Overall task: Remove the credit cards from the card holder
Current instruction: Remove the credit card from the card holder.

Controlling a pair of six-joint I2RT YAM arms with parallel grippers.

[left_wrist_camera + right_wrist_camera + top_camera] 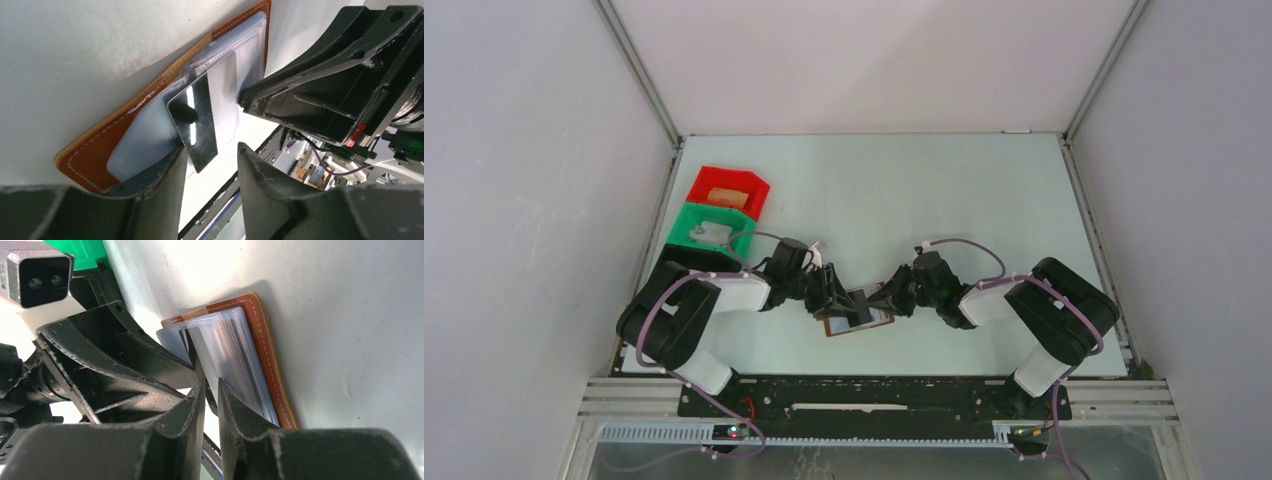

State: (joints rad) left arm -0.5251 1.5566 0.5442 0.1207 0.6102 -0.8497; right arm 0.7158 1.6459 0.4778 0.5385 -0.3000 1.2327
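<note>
The brown leather card holder (856, 322) lies open on the table between my two grippers, its clear sleeves fanned up (150, 135) (235, 360). A dark glossy credit card (197, 127) sticks partway out of a sleeve; in the right wrist view it shows edge-on (194, 352). My right gripper (211, 382) (886, 298) is nearly closed, its tips at the clear sleeve beside the card. My left gripper (211, 150) (834, 292) is open; one finger presses on the sleeves and the card's free corner hangs between its fingers. More cards sit in the sleeves.
A red bin (729, 190) and a green bin (712, 232) stand at the back left, each with something inside. The two grippers are very close, almost touching over the holder. The table's near edge and frame rail lie just below it.
</note>
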